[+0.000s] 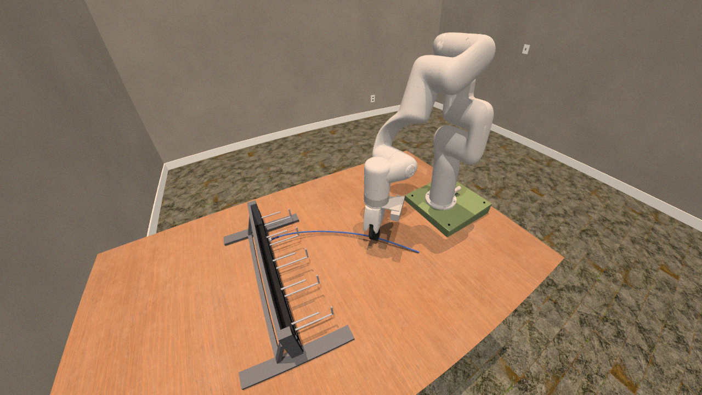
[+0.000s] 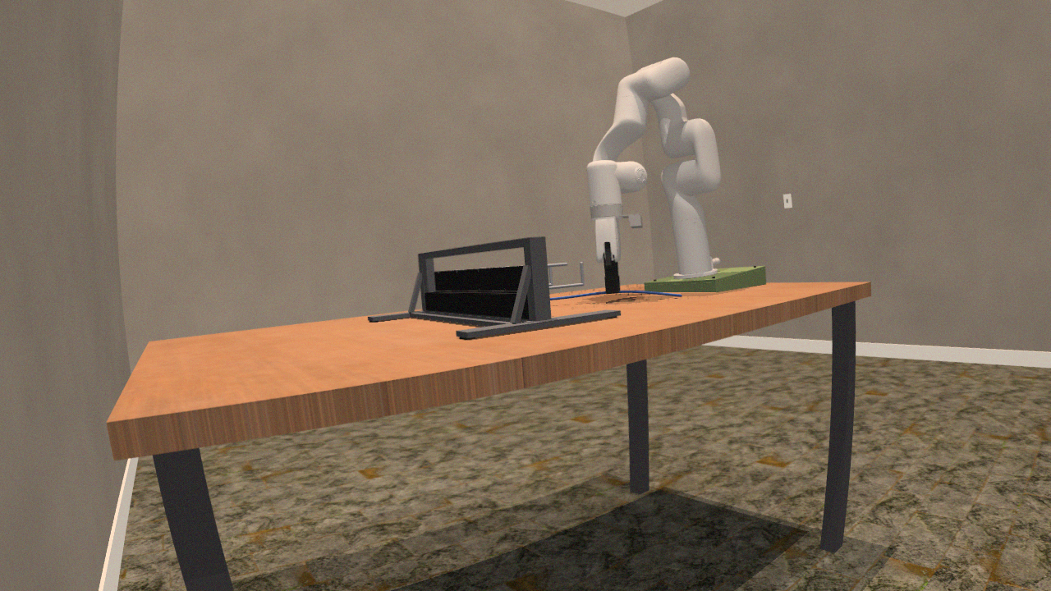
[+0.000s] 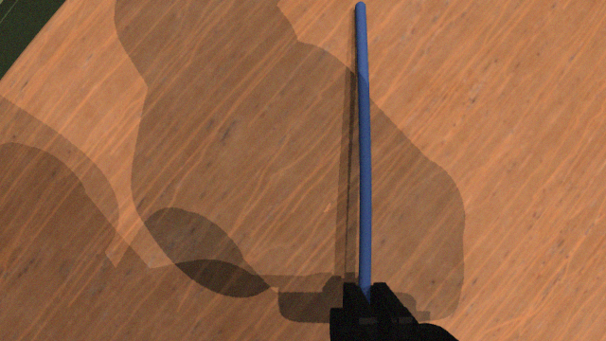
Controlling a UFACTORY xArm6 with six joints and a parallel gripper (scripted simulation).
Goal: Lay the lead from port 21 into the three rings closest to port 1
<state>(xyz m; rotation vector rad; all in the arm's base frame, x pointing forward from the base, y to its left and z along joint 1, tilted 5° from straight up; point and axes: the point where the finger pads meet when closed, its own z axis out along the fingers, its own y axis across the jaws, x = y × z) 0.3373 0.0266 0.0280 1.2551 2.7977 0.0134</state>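
A thin blue lead (image 1: 323,231) (image 2: 584,295) (image 3: 364,142) runs from the far end of the grey rack (image 1: 256,275) (image 2: 539,279) out over the table toward the arm's base. My gripper (image 1: 373,235) (image 2: 610,282) (image 3: 362,312) is shut on the lead a little above the table, with a short free tail (image 1: 405,247) beyond the fingers. The rack stands upright with a black port strip (image 1: 275,289) and a row of steel rings (image 1: 304,282) sticking out toward the arm. The port numbers cannot be read.
The arm's green base plate (image 1: 458,216) (image 2: 723,277) sits just behind the gripper. The rack's flat grey feet (image 1: 299,356) (image 2: 539,323) stick out across the wooden table (image 1: 147,294). The table edge lies to the right of the lead's tail.
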